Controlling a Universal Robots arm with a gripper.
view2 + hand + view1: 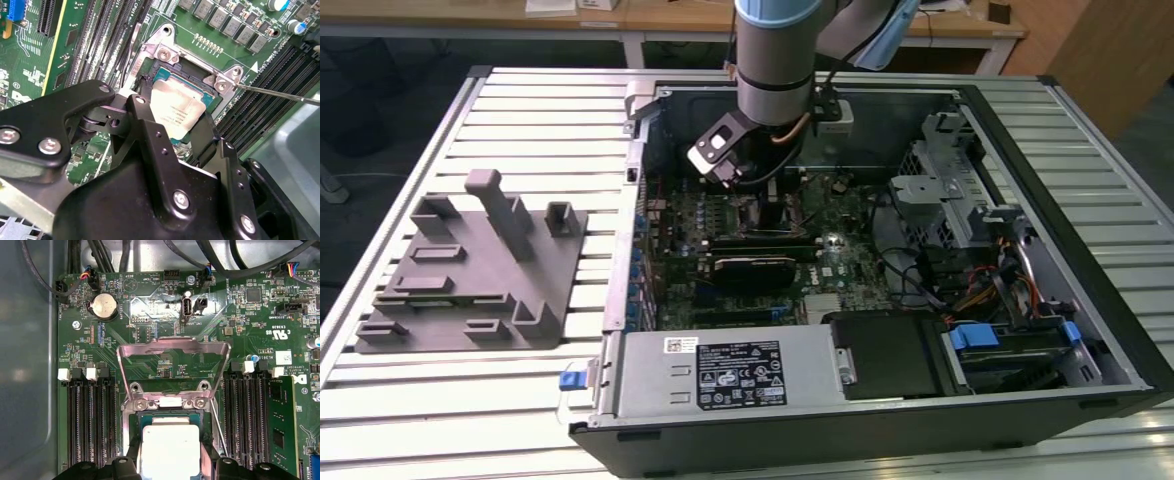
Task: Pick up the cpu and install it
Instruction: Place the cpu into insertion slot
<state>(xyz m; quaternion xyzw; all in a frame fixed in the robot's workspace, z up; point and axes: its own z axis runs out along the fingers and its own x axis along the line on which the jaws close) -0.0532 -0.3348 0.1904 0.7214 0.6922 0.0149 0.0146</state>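
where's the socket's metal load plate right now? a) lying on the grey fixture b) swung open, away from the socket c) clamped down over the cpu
b: in the first wrist view the load plate is swung back over the board, and the cpu is uncovered.

Above socket: taken up by the gripper (175, 119) and arm, which reach straight down into the open case (630, 200).
Load plate (172, 343): swung open, standing up from the board at one edge of the socket; the cpu (170, 447) sits in the frame.
Lever (218, 430): thin rod slanting just beside the socket, the nearest snag.
Memory slots (90, 425): low rows flanking both sides.
Black block (754, 268): near the socket, possibly taller than the board.
Drive cage (941, 170): well apart, at the exterior view's right.
Table (520, 120): open slats between the case and the grey fixture (467, 265).
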